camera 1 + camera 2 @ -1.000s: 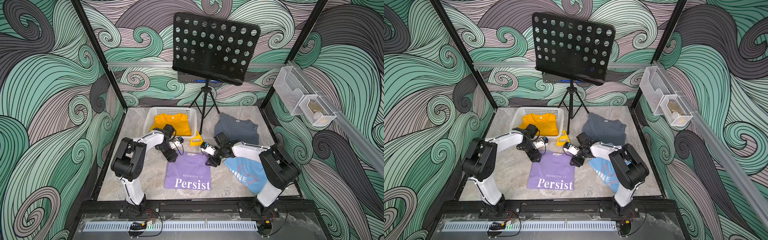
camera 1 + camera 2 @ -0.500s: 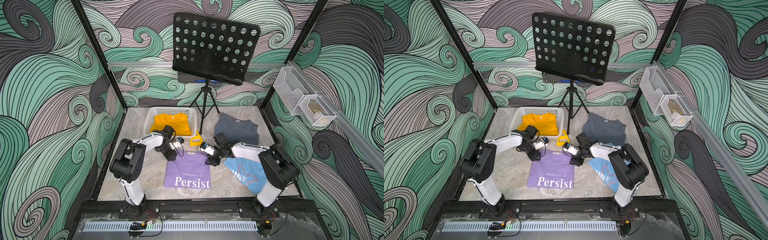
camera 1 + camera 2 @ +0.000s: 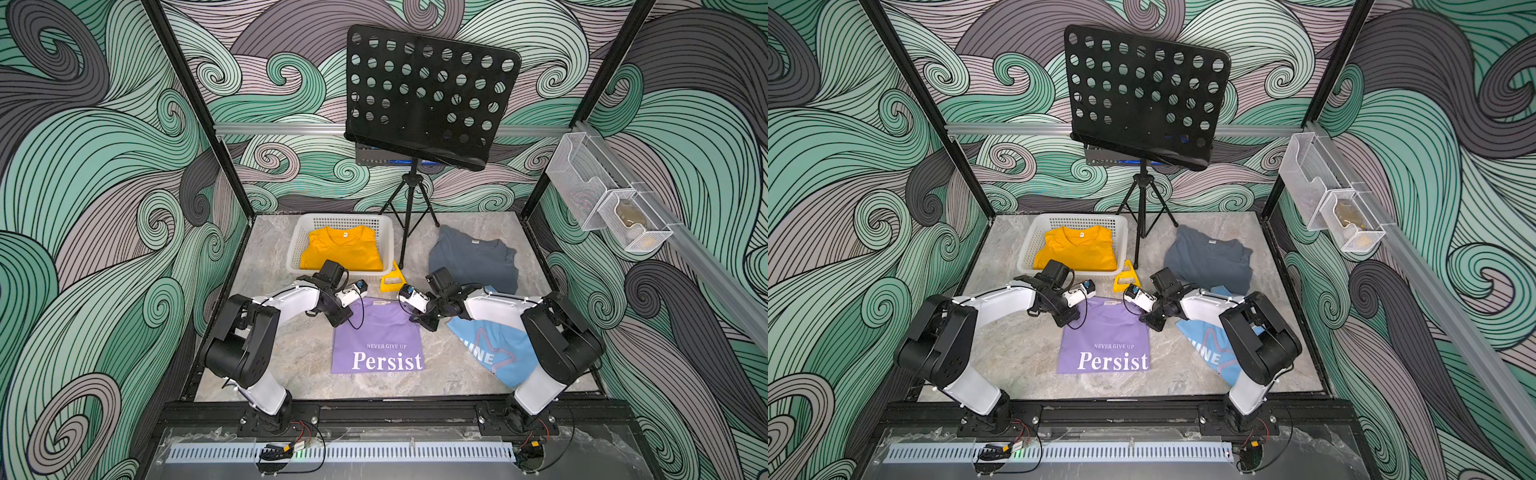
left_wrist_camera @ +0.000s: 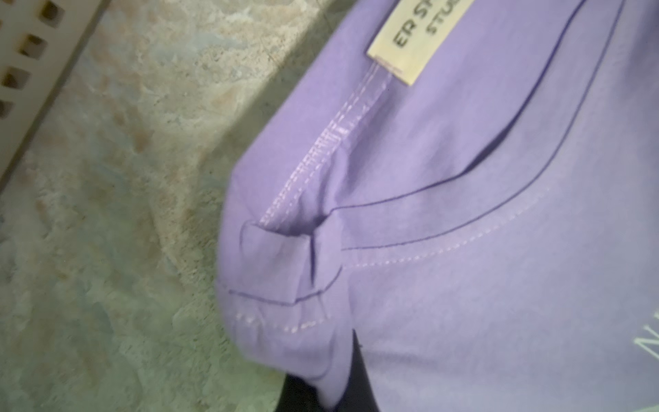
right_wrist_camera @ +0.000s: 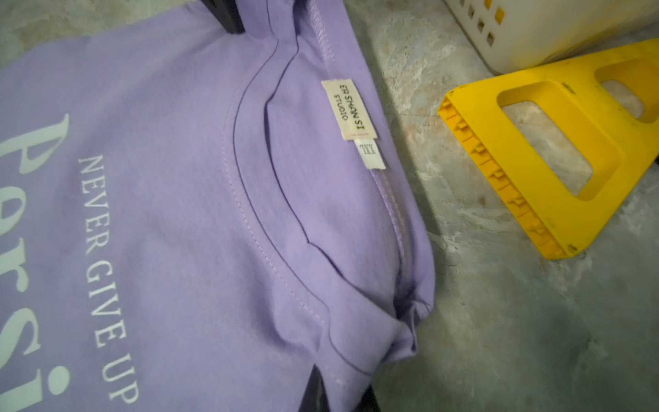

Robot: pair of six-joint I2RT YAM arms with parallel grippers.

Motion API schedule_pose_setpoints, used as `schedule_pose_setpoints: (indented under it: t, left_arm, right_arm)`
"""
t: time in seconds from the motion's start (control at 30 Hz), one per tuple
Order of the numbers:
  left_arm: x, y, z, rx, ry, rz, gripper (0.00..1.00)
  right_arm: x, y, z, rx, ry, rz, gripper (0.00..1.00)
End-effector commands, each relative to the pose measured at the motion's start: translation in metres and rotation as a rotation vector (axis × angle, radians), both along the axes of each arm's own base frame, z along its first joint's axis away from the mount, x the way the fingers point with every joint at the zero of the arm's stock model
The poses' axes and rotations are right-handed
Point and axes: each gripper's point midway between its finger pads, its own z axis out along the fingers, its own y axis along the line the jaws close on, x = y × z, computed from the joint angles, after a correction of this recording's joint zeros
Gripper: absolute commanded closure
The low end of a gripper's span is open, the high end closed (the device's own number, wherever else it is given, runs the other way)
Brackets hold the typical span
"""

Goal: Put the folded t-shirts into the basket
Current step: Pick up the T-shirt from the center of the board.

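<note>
One lavender t-shirt (image 3: 376,340) lies lengthwise, collar (image 3: 381,306) toward basket (image 3: 296,243).

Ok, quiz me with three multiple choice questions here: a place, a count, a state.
1. Where is the mustard yellow folded t-shirt relative to the white perforated plastic basket? A inside; B beside; C beneath.
2. How many folded t-shirts lie outside the basket? A one; B two; C three.
3. How do both arms' jaws stand? A wide open; B shut on the lavender "Persist" t-shirt; C shut on the basket.
1 A: basket walls surround it. 2 C: lavender, light blue printed t-shirt and slate grey t-shirt lie on the grey marbled table. 3 B: wrist views show its collar corners bunched at the jaws.
</note>
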Motion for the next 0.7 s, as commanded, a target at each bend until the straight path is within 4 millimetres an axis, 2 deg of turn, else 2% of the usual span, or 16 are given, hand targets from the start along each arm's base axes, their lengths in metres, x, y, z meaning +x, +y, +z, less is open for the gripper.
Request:
schedule_pose_setpoints:
  t: [0.0, 0.07, 0.17, 0.3, 0.43, 0.57, 0.67]
  left_arm:
    - [-0.006, 0.001, 0.007, -0.001, 0.019, -0.009, 1.0]
    - [-0.009, 0.001, 0.017, -0.005, 0.026, -0.013, 1.0]
    - [-0.016, -0.001, 0.044, -0.022, 0.029, -0.027, 1.0]
    - [-0.024, 0.002, 0.097, -0.044, 0.022, -0.028, 1.0]
    - [-0.032, 0.014, 0.16, -0.043, -0.058, -0.025, 1.0]
    - [-0.028, 0.03, 0.211, 0.002, -0.169, -0.012, 1.0]
    - [-0.015, 0.044, 0.243, 0.049, -0.25, 0.021, 1.0]
  right_arm:
    - [0.001, 0.008, 0.022, 0.07, -0.061, 0.022, 1.0]
    - [-0.001, 0.008, 0.035, 0.098, -0.097, 0.036, 1.0]
    - [-0.003, 0.013, 0.063, 0.156, -0.157, 0.067, 1.0]
    - [-0.002, 0.023, 0.113, 0.233, -0.23, 0.111, 1.0]
    - [0.0, 0.035, 0.171, 0.331, -0.289, 0.14, 1.0]
    - [0.006, 0.05, 0.223, 0.42, -0.34, 0.157, 1.0]
    - [0.019, 0.062, 0.255, 0.457, -0.377, 0.135, 1.0]
